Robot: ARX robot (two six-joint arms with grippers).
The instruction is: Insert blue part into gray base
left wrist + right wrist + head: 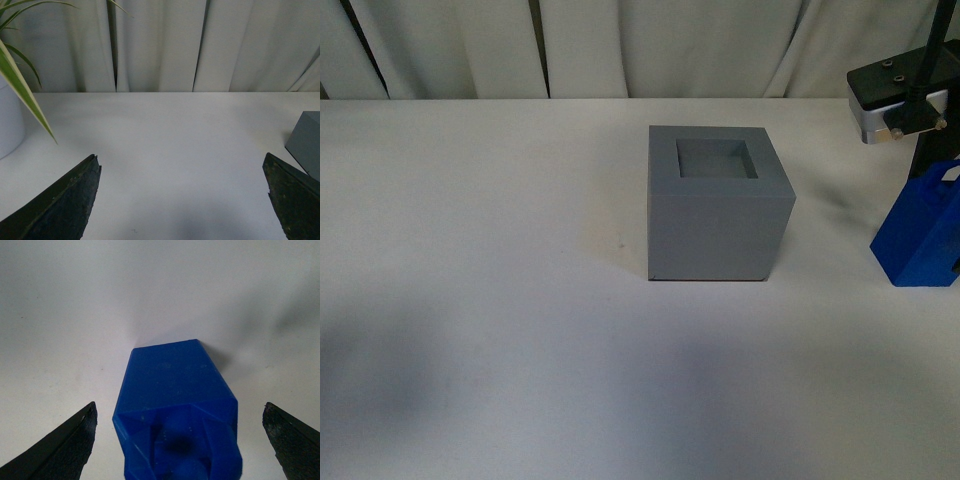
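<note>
The blue part [920, 238] stands upright on the table [470, 300], to the right of the gray base [720, 205] and apart from it, with bare table between the two. It is about level with the base's front face and partly cut off by the edge of the front view. In the right wrist view the part's tapered top and the hole in its handle face the camera.

The right gripper [180, 407] hangs over the part with its jaws wide apart. One dark finger [60, 445] is on each side of the blue body, and neither touches it. In the front view the right arm [898, 98] shows above the part, farther right than the base.

The base sits on the table with its square recess facing up. Nothing is in the recess.

The left gripper [181, 159] is also spread wide, with only bare table between its fingers. It holds nothing. A corner of the base shows just beyond one of its fingers in the left wrist view.

On the far side of that gripper from the base are a white pot [7, 120] and the long green leaves of a plant [22, 87]. A pale curtain [620, 45] hangs behind the table, beyond the base.
</note>
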